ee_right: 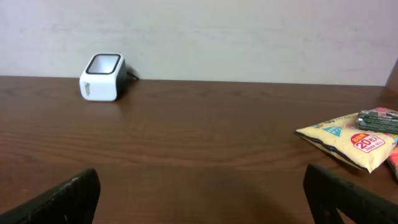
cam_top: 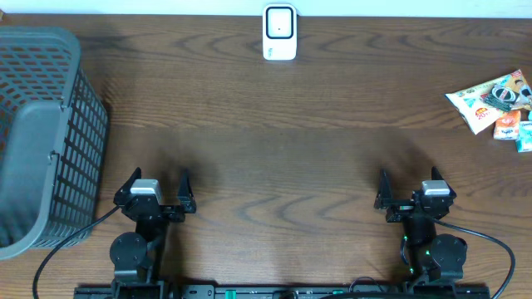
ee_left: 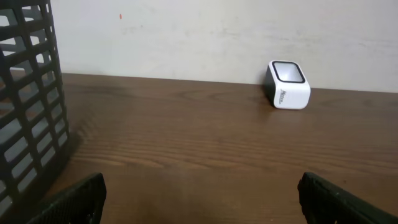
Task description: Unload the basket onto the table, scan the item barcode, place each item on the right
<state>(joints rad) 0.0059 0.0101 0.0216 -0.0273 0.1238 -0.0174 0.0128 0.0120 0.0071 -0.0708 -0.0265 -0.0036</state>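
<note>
Brown wooden tabletop [cam_top: 274, 141], bearing: one white barcode scanner [cam_top: 280, 33] upright at the far middle edge; one grey plastic basket [cam_top: 41, 141] at the left; a small heap of snack packets [cam_top: 490, 100] at the far right, with a dark packet [ee_right: 379, 119] lying on a yellow bag [ee_right: 348, 140]. Left gripper [cam_top: 159, 181] and right gripper [cam_top: 410, 181] sit near the front edge, jaws spread wide, holding nothing, well apart from packets and scanner.

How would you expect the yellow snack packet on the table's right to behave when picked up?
The yellow snack packet looks like thin film, so it is probably light and floppy, apt to crumple in a grip. Its smooth printed surface may be slippery. A dark packet lies on it and would likely slide off when lifted.
</note>
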